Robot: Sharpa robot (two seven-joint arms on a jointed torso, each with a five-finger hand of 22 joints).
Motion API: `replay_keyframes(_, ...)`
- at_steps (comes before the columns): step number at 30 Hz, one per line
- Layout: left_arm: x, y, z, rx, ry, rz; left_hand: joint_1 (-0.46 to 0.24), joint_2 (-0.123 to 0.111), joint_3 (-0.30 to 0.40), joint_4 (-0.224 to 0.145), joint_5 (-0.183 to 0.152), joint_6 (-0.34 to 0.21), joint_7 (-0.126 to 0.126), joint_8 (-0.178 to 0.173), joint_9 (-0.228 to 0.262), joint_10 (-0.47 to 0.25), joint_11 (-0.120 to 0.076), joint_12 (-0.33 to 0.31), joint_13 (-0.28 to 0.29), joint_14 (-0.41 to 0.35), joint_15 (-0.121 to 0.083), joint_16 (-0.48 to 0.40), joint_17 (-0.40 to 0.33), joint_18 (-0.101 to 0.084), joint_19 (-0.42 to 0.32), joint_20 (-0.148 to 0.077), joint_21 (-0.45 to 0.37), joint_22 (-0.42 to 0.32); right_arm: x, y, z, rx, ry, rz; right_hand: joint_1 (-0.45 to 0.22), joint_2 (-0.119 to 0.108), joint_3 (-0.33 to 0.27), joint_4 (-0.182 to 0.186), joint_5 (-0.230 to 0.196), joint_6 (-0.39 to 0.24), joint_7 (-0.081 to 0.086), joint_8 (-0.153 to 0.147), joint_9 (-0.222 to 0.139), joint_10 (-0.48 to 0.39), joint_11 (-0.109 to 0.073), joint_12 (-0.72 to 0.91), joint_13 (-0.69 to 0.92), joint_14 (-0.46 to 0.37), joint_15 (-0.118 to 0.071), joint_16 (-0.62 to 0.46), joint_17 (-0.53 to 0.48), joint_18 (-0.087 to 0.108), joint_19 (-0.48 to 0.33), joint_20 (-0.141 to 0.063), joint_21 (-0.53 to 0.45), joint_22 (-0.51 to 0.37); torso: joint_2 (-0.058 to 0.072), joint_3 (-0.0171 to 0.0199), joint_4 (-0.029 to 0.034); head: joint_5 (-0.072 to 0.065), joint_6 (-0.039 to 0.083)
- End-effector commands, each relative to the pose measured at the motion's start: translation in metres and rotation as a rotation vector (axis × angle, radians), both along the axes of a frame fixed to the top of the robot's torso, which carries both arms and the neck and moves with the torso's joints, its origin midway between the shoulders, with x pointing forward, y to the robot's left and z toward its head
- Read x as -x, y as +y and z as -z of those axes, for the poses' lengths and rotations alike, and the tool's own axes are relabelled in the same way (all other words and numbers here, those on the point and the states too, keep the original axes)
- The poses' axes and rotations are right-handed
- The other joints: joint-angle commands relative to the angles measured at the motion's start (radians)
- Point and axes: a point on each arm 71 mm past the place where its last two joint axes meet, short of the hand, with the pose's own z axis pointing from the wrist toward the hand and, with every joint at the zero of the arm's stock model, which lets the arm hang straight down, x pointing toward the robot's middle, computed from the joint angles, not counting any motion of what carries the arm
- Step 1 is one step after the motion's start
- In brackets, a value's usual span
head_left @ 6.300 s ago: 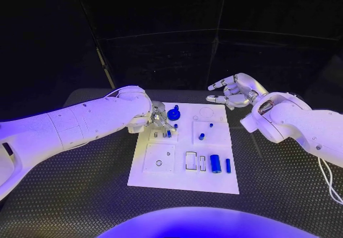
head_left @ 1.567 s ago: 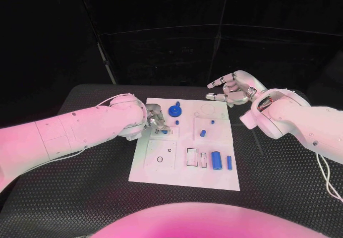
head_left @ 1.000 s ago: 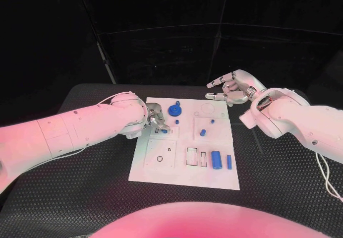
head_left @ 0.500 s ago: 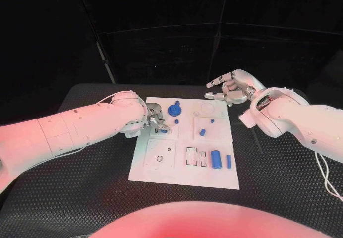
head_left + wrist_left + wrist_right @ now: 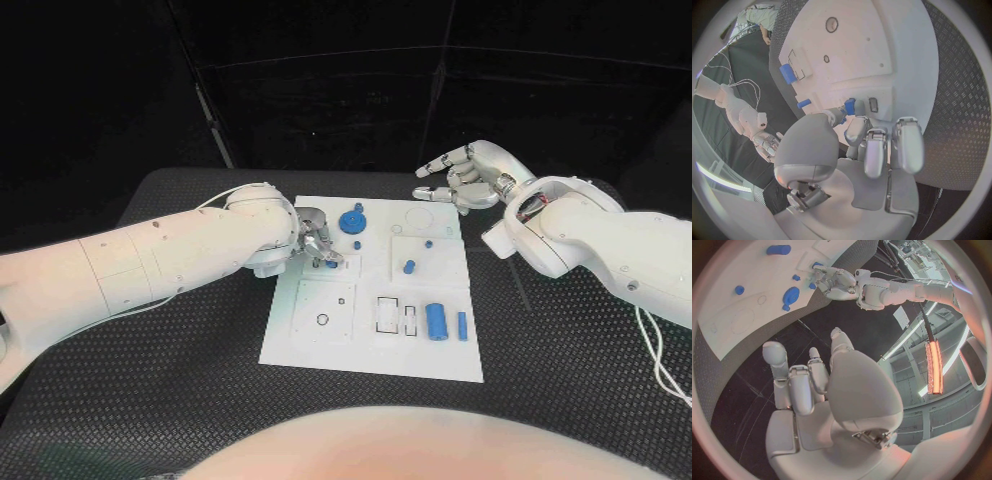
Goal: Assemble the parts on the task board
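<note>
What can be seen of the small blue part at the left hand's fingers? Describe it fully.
The small blue part is a short, smooth, plastic-looking peg. It is pinched between the fingers of the left hand, roughly upright over the far left area of the white task board. A small dark slot lies just beside it. Whether its tip touches the board cannot be told.

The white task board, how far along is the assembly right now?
Early to midway, at a guess. On the white task board, the round blue disc part looks seated near the far edge. The left hand pinches a small blue peg over the board. Two blue cylinders lie loose nearer the robot. The right hand holds nothing.
</note>
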Motion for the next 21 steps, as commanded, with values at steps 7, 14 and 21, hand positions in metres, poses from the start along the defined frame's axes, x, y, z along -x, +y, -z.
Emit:
replay_keyframes(7,0.0001,-0.0042,0.0052,-0.018,0.022,0.013,-0.027,0.028,0.145,-0.129,0.0,0.011,-0.01,0.011,0.007,0.01,-0.002,0.007,0.001,0.105,-0.008,0.003,0.263,-0.011,0.005,-0.003,0.005,0.005,0.0,0.0024,-0.0012,0.001,-0.006,-0.014,0.004,0.01,-0.006,0.003,0.002,0.006,0.001,0.007,0.001,-0.003,-0.004,-0.006,-0.001,0.055,-0.006,-0.003,0.03,0.019,-0.004,0.0,-0.007,-0.001,0.0,0.0007,-0.0008,0.002,-0.002)
replay_keyframes(14,-0.0003,-0.007,0.0066,-0.028,0.039,0.027,-0.033,0.03,0.145,-0.131,-0.001,0.01,-0.01,0.012,0.008,0.009,-0.002,0.006,0.0,0.105,-0.008,0.003,0.263,-0.011,0.005,-0.003,0.005,0.006,0.0001,0.0022,-0.001,0.004,-0.004,-0.015,0.004,0.01,-0.006,0.002,0.003,0.006,0.001,0.007,0.001,-0.003,-0.004,-0.006,-0.001,0.055,-0.006,-0.003,0.03,0.02,-0.005,0.0,-0.007,-0.002,0.0,0.0004,-0.0009,-0.001,-0.003)
replay_keyframes(21,-0.0012,-0.0048,0.008,-0.041,0.053,0.031,-0.035,0.025,0.144,-0.139,-0.001,0.009,-0.011,0.014,0.01,0.009,-0.003,0.005,-0.001,0.105,-0.008,0.003,0.263,-0.011,0.004,-0.004,0.004,0.004,0.0001,0.0023,-0.0007,0.006,-0.001,-0.017,0.004,0.01,-0.006,0.002,0.003,0.006,0.001,0.007,0.001,-0.003,-0.004,-0.006,-0.001,0.055,-0.006,-0.003,0.03,0.02,-0.005,0.0,-0.007,-0.002,0.0,0.0007,0.0017,-0.004,-0.004)
